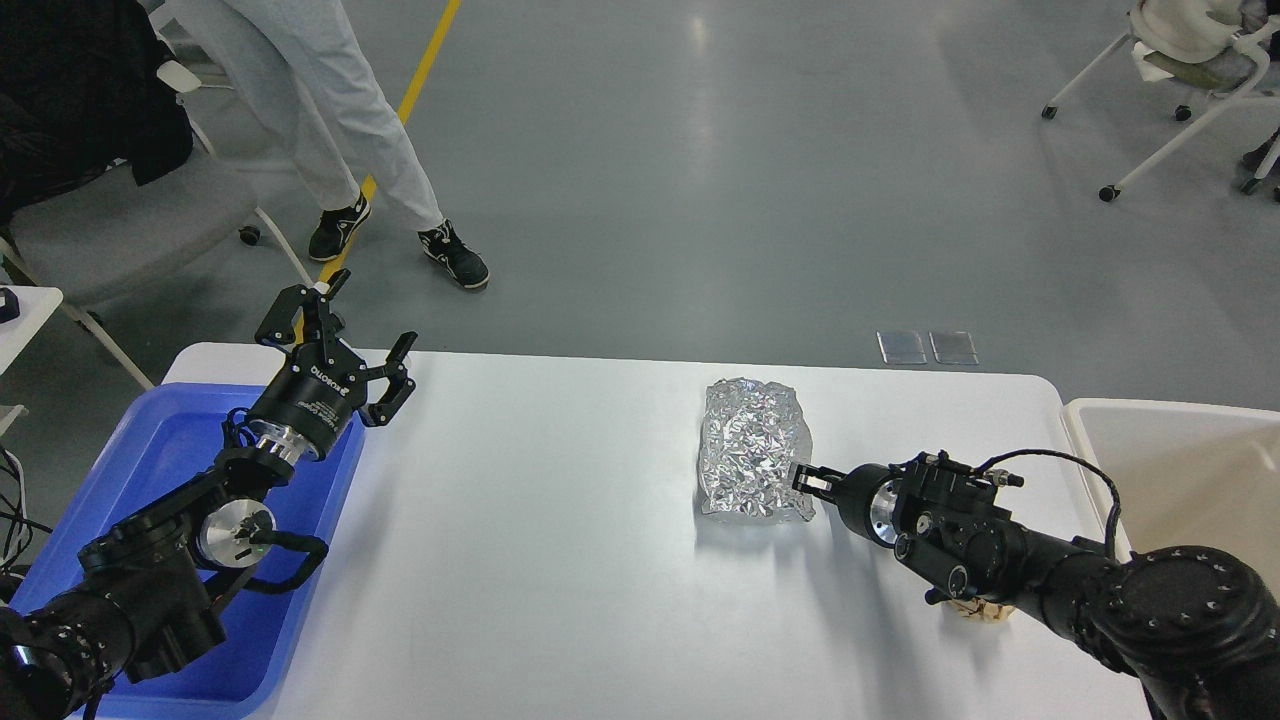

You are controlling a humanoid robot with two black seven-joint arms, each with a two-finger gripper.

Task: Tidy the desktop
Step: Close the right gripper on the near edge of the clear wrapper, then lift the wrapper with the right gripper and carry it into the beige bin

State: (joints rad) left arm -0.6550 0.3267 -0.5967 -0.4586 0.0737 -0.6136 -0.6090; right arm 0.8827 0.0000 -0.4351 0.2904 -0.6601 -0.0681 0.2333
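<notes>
Right across the middle of the view runs the desktop (560, 560), a smooth white top with rounded corners. On its right-centre part lies a crumpled silver foil bag (752, 450), flat on the surface and throwing a soft shadow toward the near side. The right gripper (806, 479) comes in low from the right, its fingertips at the bag's lower right edge; they are small and dark, so I cannot tell whether they are pinching the foil or merely touching it. A small tan object (980, 607) peeks out from under that arm, mostly hidden. The left gripper (345, 335) is held up above the table's far left corner with its fingers spread wide and nothing between them. Below that arm sits a blue tray (170, 440) at the table's left end. A beige bin (1170, 450) stands just beside the right end. Beyond the table, on the grey floor, a person's legs (330, 120) stand near a yellow line (420, 75).
</notes>
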